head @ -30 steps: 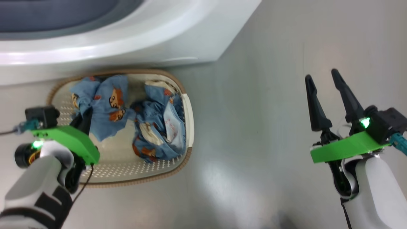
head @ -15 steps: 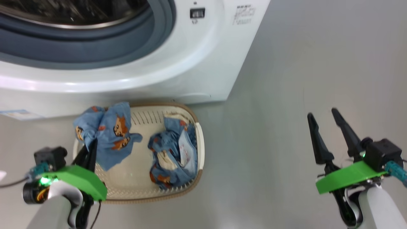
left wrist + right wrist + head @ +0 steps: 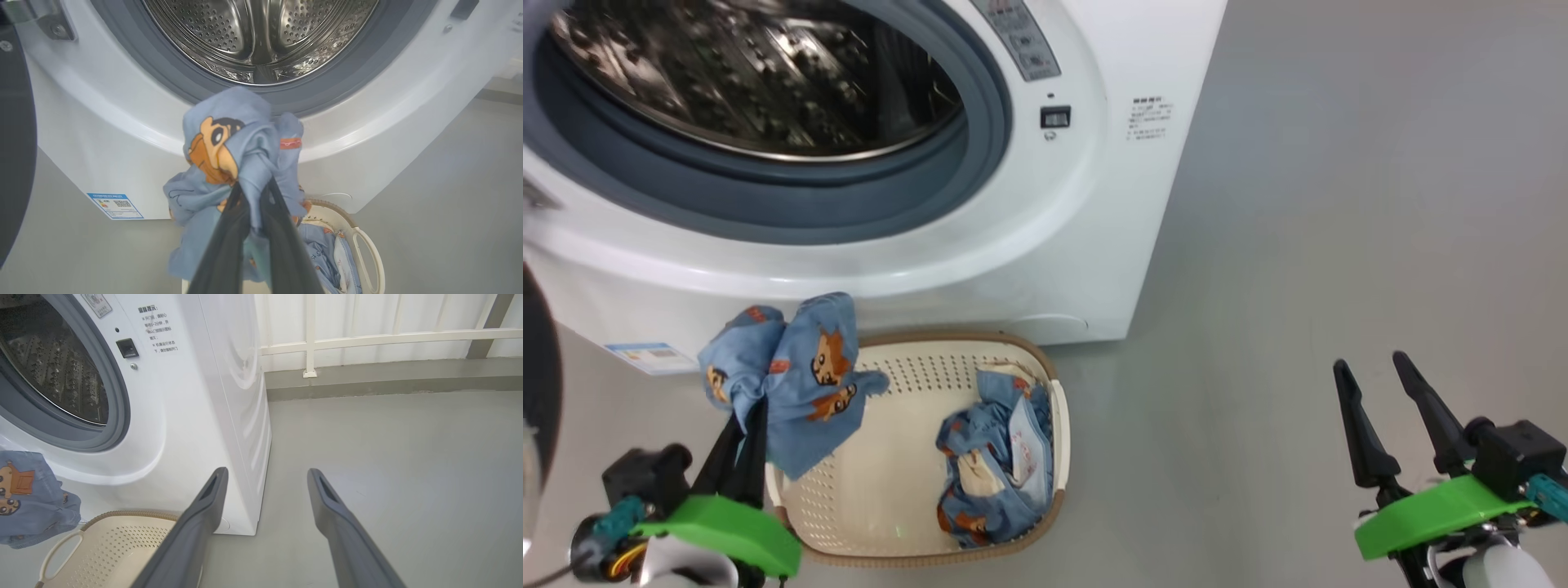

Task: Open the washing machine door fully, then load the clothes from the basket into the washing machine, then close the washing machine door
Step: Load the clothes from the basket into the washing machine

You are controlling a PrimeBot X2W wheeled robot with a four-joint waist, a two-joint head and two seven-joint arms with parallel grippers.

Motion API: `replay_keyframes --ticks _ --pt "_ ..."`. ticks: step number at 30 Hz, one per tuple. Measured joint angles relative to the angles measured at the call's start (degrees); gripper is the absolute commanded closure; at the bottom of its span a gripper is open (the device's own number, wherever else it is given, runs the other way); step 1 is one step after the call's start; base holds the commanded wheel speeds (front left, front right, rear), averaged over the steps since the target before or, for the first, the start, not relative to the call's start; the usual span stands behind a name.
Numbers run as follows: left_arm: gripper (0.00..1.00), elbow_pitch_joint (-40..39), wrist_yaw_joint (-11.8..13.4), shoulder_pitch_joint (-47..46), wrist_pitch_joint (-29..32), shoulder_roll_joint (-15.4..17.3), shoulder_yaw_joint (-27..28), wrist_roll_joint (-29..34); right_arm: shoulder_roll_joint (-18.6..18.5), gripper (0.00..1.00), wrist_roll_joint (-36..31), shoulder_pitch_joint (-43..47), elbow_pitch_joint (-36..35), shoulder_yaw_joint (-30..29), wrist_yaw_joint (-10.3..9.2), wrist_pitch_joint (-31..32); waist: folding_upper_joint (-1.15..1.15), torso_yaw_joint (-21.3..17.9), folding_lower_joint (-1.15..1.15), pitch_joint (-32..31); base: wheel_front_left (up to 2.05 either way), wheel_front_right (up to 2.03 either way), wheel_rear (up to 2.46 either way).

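1. Left gripper: clamped on a gathered fold of the held garment, with its fingertips buried in the cloth.
2. Held garment: light blue printed fabric, bunched around and above the fingertips. It hangs over the basket, just short of the washing machine front and below the drum mouth ahead of the gripper.
3. Handling, judged: light, soft and limp, not fragile. It has no stiffness, so it will sag and swing with the arm. Loose tails below the grip could snag on the rubber ring.
4. Hold point, judged: the thick bunch between the fingers looks secure. A central gather keeps the tails short.
5. Second garment: crumpled in the basket, to the right of the left gripper and below it, against the wall on that side. It is best pinched at the highest ridge of the heap, clear of the perforated wall.
6. Right gripper: fingers spread wide, holding nothing, over bare floor well apart from the basket.
7. Washing machine door: swung open, left of the left gripper.
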Motion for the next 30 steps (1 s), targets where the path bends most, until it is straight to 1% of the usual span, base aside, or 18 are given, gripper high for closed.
replay_keyframes --ticks 7,13,18,23,30 --pt "1.00 -7.7 0.0 5.8 0.0 -0.1 3.7 3.0 -0.5 0.00 0.1 1.9 0.1 -0.5 0.00 0.0 0.00 1.0 0.00 -2.7 0.00 0.00 0.00" --pt "1.00 -13.5 0.0 10.3 -0.1 -1.4 5.6 5.1 -0.6 0.00 0.1 2.7 0.0 -1.1 0.00 0.0 0.00 1.3 0.00 -3.9 0.00 0.00 0.00" --pt "1.00 -16.6 0.0 13.0 -0.2 -2.3 6.8 6.1 -0.6 0.00 0.1 5.0 0.0 -2.1 0.00 0.0 0.00 1.5 0.00 -4.7 0.00 0.00 0.00" --pt "1.00 -18.8 0.0 14.5 -0.2 -3.2 7.8 6.4 -0.3 0.00 0.5 5.0 -0.1 -2.3 0.00 0.0 0.00 1.2 0.00 -5.1 0.00 0.00 0.00" --pt "1.00 -19.6 0.0 14.8 -0.3 -3.5 8.0 6.5 -0.2 0.00 0.5 5.0 -0.3 -2.4 0.00 0.0 0.00 1.0 0.00 -4.1 0.00 0.00 0.00"
